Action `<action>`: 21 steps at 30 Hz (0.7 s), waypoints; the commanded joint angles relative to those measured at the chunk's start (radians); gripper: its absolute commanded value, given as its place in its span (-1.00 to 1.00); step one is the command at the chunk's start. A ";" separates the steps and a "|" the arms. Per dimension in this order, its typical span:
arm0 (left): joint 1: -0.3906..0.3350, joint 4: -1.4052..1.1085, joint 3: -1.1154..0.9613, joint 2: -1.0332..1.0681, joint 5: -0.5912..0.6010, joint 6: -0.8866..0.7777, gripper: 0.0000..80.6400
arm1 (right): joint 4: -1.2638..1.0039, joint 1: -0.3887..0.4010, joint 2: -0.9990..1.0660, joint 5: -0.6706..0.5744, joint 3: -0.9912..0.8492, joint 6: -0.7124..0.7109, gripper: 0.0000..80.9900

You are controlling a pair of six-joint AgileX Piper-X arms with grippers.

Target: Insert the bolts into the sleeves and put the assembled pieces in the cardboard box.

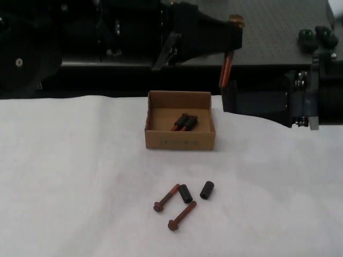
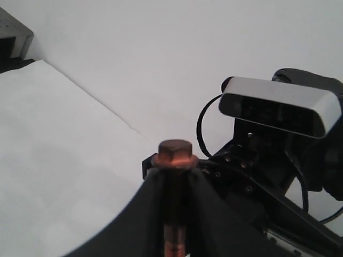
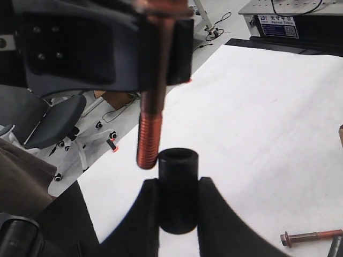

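Three bare bolts, three bare sleeves and two assembled pieces (image 1: 184, 122), which lie in the box (image 1: 179, 142) at mid-frame of the high view. Two loose bolts (image 1: 166, 197) (image 1: 181, 215) and two loose sleeves (image 1: 185, 193) (image 1: 207, 189) lie on the cloth (image 1: 80, 176), lower middle. The left gripper (image 2: 174, 179), upper middle, pinches the held bolt (image 2: 174, 155) head-up. The right gripper (image 3: 178, 184) clamps the held sleeve (image 3: 178, 160) upright. The bolt's threaded tip hangs just beside the sleeve's open top, not inside.
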 commanded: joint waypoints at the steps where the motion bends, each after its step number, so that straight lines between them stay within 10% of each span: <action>1: -0.001 -0.008 -0.010 -0.013 0.006 0.012 -0.98 | -0.002 -0.002 -0.015 -0.048 -0.005 -0.013 -0.94; 21: -0.001 -0.012 -0.010 -0.013 -0.006 0.012 -0.98 | 0.043 -0.002 -0.015 -0.090 -0.005 -0.062 -0.94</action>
